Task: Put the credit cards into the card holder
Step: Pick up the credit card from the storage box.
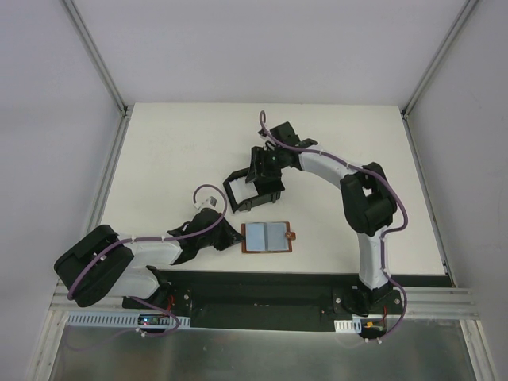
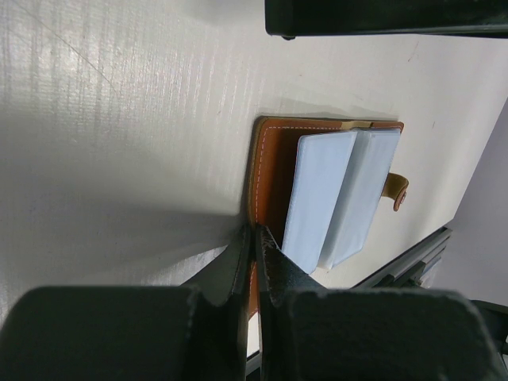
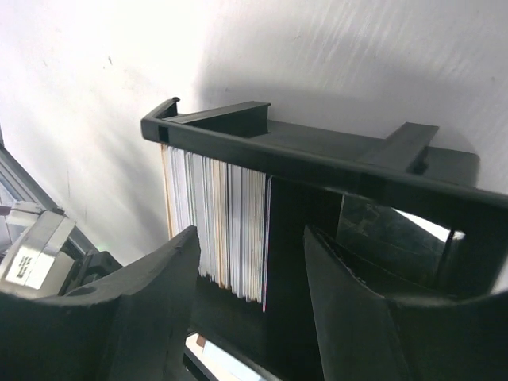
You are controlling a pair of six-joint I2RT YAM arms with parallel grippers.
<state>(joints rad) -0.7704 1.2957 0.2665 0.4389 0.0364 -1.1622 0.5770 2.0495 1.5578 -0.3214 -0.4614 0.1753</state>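
The black card holder (image 1: 232, 193) stands mid-table. In the right wrist view, the card holder (image 3: 317, 159) holds a stack of white cards (image 3: 218, 218) on edge. My right gripper (image 1: 266, 178) is open just over it; in its own view the right gripper (image 3: 250, 266) straddles the stack's end without touching a card. A brown leather wallet (image 1: 286, 236) lies open in front, with two pale blue plastic sleeves in it. They show again as plastic sleeves in the wallet (image 2: 271, 171). My left gripper (image 1: 235, 236) (image 2: 255, 232) is shut on the wallet's left edge.
The white table (image 1: 175, 151) ends at grey walls on the left, back and right. The black base rail (image 1: 262, 290) runs along the near edge. A dark bar (image 2: 381, 16) crosses the top of the left wrist view.
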